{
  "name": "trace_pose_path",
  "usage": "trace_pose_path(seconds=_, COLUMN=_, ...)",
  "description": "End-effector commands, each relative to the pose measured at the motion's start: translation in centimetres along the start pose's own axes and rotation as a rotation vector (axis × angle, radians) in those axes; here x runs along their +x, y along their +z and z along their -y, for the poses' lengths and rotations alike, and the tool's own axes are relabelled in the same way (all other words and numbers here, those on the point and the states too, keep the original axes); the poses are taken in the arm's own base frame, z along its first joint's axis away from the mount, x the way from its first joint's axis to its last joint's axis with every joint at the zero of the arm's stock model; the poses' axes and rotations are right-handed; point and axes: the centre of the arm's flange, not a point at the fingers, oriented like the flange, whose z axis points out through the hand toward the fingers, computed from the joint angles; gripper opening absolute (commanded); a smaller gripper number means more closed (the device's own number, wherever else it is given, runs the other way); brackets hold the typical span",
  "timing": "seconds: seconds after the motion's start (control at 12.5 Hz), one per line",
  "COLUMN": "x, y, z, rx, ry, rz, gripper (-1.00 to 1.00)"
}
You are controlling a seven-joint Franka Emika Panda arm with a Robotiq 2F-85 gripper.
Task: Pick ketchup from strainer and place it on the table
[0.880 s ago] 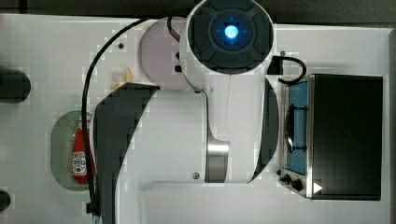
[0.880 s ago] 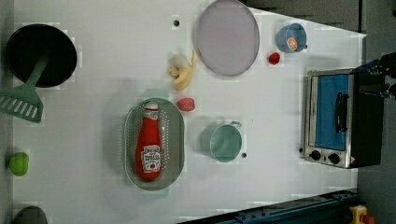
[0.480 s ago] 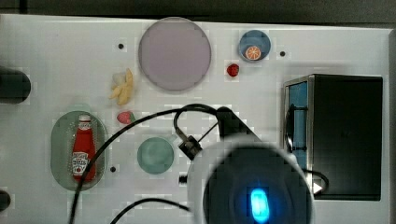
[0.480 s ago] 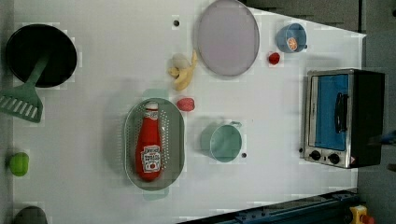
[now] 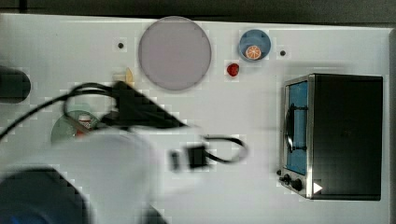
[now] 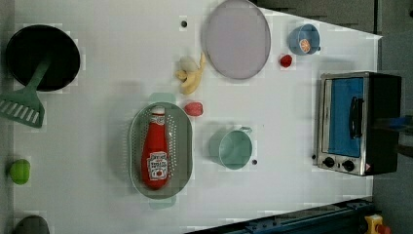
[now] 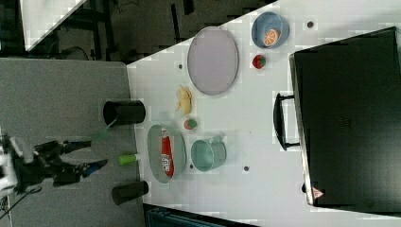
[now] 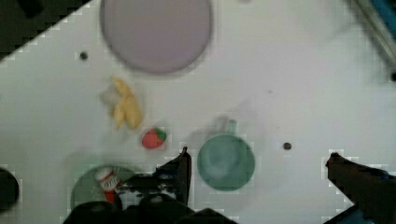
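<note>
wrist view shows the claw (image 8: 257, 168) spread wide, its two dark fingertips (image 8: 183, 163) standing well apart with the teal cup (image 8: 226, 161) between them on the surface (image 8: 303, 84) below; nothing is held. it looks like a high approach pose, jaws readied before coming over the strainer (image 8: 88, 184), which sits off to one side of the claw rather than under it.

the ketchup (image 6: 156, 148) lies on its side inside the strainer (image 6: 160, 150), white cap toward the left view's top and label toward the left view's bottom, so a grasp would likely cross the bottle's body, with the strainer's walls close on both sides. judged from this, the pick has not begun.

other containers: the teal cup (image 6: 235, 148) just beside the strainer looks empty; a blue bowl (image 6: 303, 40) holds an orange slice; the grey plate (image 6: 236, 38) is bare; the toaster oven (image 6: 358, 123) is closed. a strawberry (image 6: 194, 108) lies loose just beside the strainer's rim, and a banana (image 6: 191, 78) rests near the plate. open surface lies at the left view's left of the strainer.
</note>
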Motion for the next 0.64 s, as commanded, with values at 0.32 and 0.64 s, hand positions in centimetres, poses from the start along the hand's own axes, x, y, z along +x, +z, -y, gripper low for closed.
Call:
trace_pose_path(seconds=0.32, x=-10.2, y=11.7, z=13.0, rx=-0.089, ry=-0.281, rz=0.114, gripper=1.00)
trace_pose_path(seconds=0.64, x=-15.6, y=18.4, z=18.3, rx=-0.026, ry=-0.410, rz=0.142, gripper=1.00)
